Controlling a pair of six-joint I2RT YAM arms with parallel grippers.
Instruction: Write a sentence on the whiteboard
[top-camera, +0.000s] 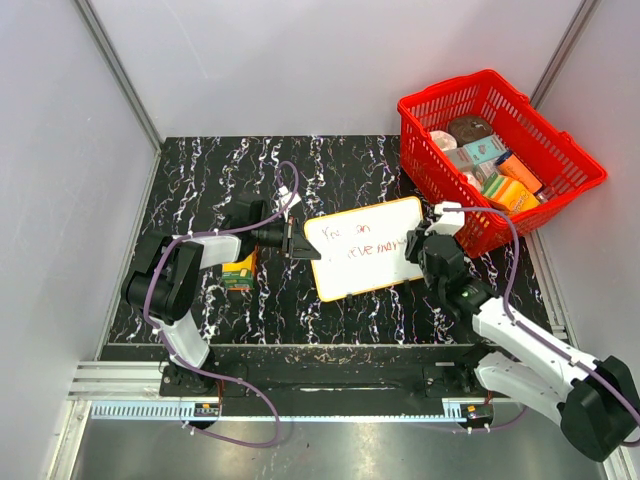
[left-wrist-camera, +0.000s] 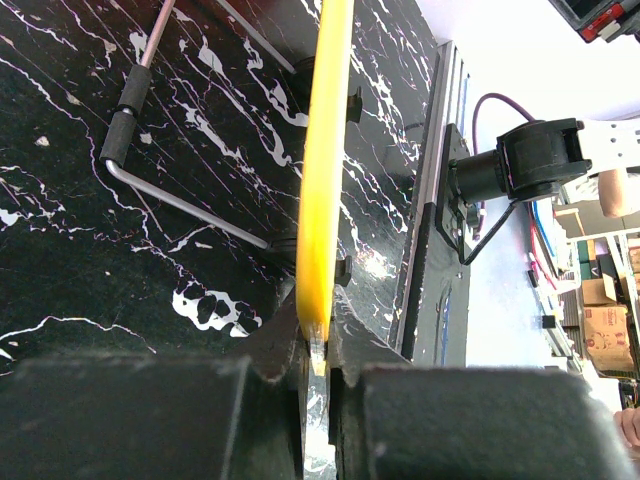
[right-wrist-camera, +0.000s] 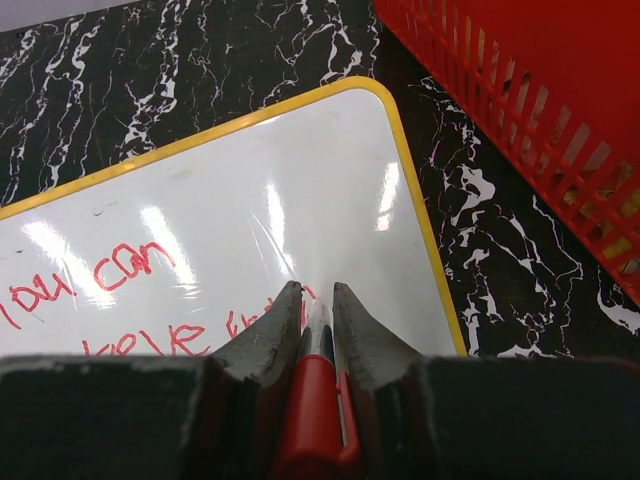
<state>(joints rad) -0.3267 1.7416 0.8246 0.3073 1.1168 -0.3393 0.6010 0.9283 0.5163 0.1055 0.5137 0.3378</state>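
Note:
The whiteboard (top-camera: 372, 262), white with a thin yellow rim, lies tilted on the black marbled table between the arms. The sentence (top-camera: 350, 243) runs in red over two lines; in the right wrist view the sentence (right-wrist-camera: 130, 268) reads "You can" above a second line. My left gripper (top-camera: 300, 241) is shut on the board's left edge. From the left wrist the yellow rim of the whiteboard (left-wrist-camera: 325, 150) sits edge-on in my left gripper (left-wrist-camera: 318, 345). My right gripper (top-camera: 418, 246) is shut on a red marker (right-wrist-camera: 312, 400), whose tip rests on the whiteboard (right-wrist-camera: 250, 190) at the second line's end, between the tips of my right gripper (right-wrist-camera: 316, 292).
A red basket (top-camera: 575, 158) holding several packets stands at the back right, close to the board's right corner and my right wrist. A small yellow and green box (top-camera: 238, 272) lies under the left arm. A bent metal wire with black sleeves (left-wrist-camera: 180, 205) props up the board from behind.

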